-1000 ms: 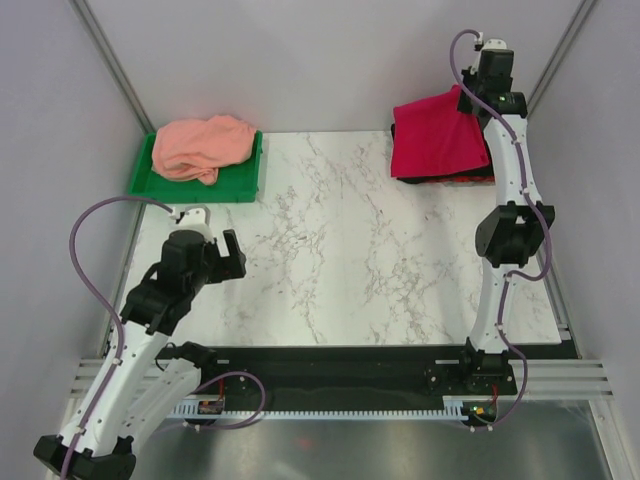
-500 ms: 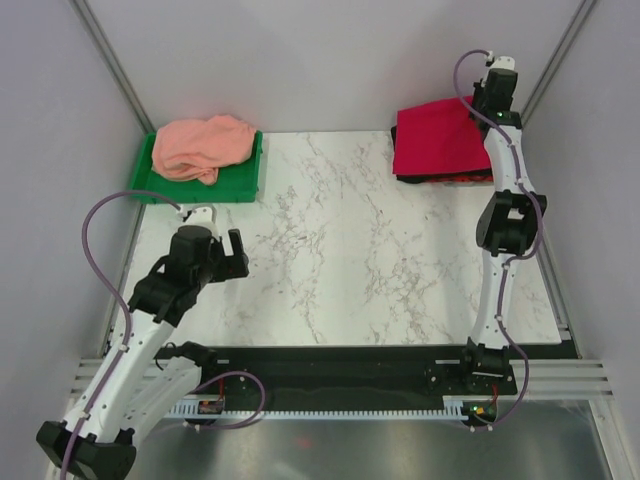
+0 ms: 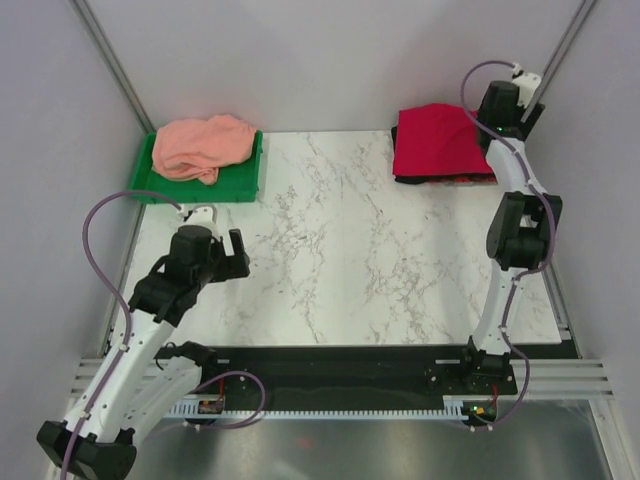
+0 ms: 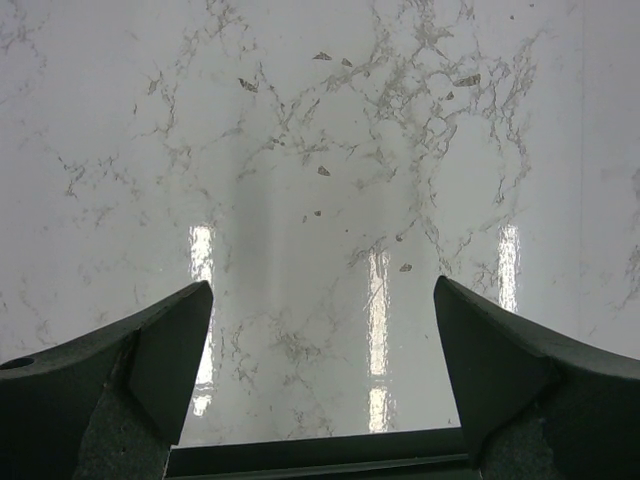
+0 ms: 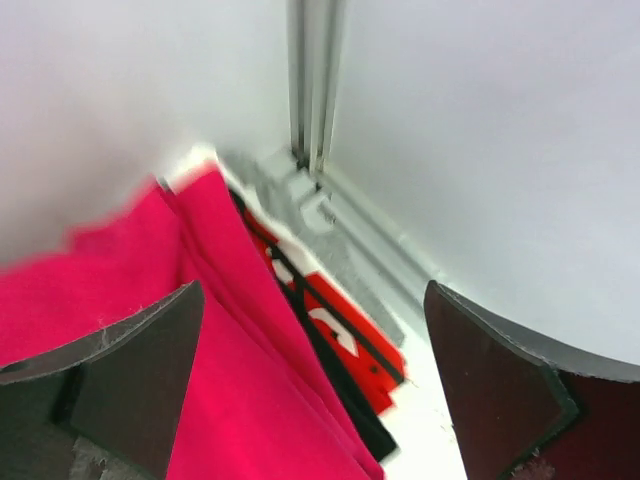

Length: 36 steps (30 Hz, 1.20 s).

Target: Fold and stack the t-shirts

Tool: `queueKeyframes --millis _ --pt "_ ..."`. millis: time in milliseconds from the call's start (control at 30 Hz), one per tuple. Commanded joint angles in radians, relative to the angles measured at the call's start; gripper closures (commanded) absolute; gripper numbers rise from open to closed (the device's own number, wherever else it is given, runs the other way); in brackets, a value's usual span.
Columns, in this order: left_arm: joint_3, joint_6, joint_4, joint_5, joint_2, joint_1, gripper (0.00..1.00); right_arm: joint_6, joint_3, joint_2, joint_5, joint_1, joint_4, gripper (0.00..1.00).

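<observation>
A folded crimson-red t-shirt (image 3: 438, 142) lies at the back right of the table, on top of a black t-shirt (image 3: 472, 180) with a red print. In the right wrist view the crimson cloth (image 5: 140, 340) fills the lower left and the black one's edge (image 5: 345, 345) shows beside it. My right gripper (image 5: 312, 300) hangs open above the stack's far right edge, holding nothing. A crumpled salmon-pink t-shirt (image 3: 200, 147) sits in the green tray (image 3: 240, 182). My left gripper (image 4: 322, 290) is open over bare marble at the left (image 3: 238, 255).
The white marble table (image 3: 350, 250) runs between the tray at the back left and the stack at the back right. Grey walls and a metal corner post (image 5: 312, 80) close in right behind the stack. A black strip edges the table's front.
My right gripper has opened and let go of the crimson-red t-shirt, which now lies flat on the stack. The right wrist has moved towards the back right corner. The left arm shifted slightly.
</observation>
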Motion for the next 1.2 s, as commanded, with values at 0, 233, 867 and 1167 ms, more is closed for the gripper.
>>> queueKeyframes --millis 0,233,867,1167 --pt "0.005 -0.009 0.045 0.027 -0.016 0.002 0.00 0.127 -0.075 -0.361 0.039 -0.003 0.084 0.02" --pt "0.007 -0.003 0.043 0.021 -0.076 0.002 0.00 0.310 -0.406 -0.737 -0.355 0.042 -0.178 0.02" --pt "0.012 0.002 0.043 0.023 -0.129 0.002 0.00 0.733 -1.300 -1.275 -0.211 1.197 -0.321 0.02" --pt "0.012 0.003 0.043 0.021 -0.122 0.002 0.00 0.721 -1.294 -1.268 -0.147 1.235 -0.318 0.02"
